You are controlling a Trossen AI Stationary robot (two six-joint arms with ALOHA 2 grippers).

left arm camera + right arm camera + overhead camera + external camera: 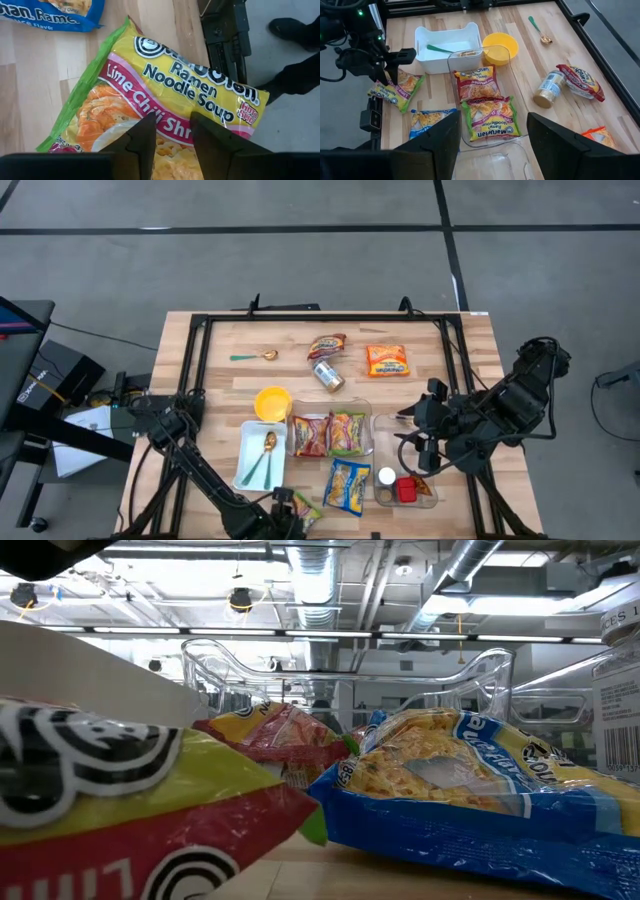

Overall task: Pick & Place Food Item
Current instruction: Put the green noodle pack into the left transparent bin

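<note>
A yellow and green lime chili ramen packet (pixel 165 75) lies at the table's near edge (pixel 308 511), one corner reaching past the edge over the black frame. My left gripper (pixel 172 127) is down on it, its fingers closing in on the packet's face; the right wrist view shows that gripper (pixel 395 67) over the packet (pixel 396 94). In the low view the packet (pixel 150 810) fills the left foreground. My right gripper (pixel 492 135) waits raised over the table's right side (pixel 413 442), open, with nothing between its fingers. My left gripper is closing over the packet's printed face (pixel 172 117), about midway along its length, its two fingers still apart. The fingers come from above, slanting down, and lie across the packet. The packet lies flat on the wood, not lifted.
A clear tray (pixel 366 406) holds two ramen packets; a blue packet (pixel 347 485) lies in front of it. A second clear tray (pixel 380 498) holds small items. A white bin (pixel 250 442) with two spoons, a yellow bowl (pixel 272 402), a can (pixel 328 375) and more packets lie farther back.
</note>
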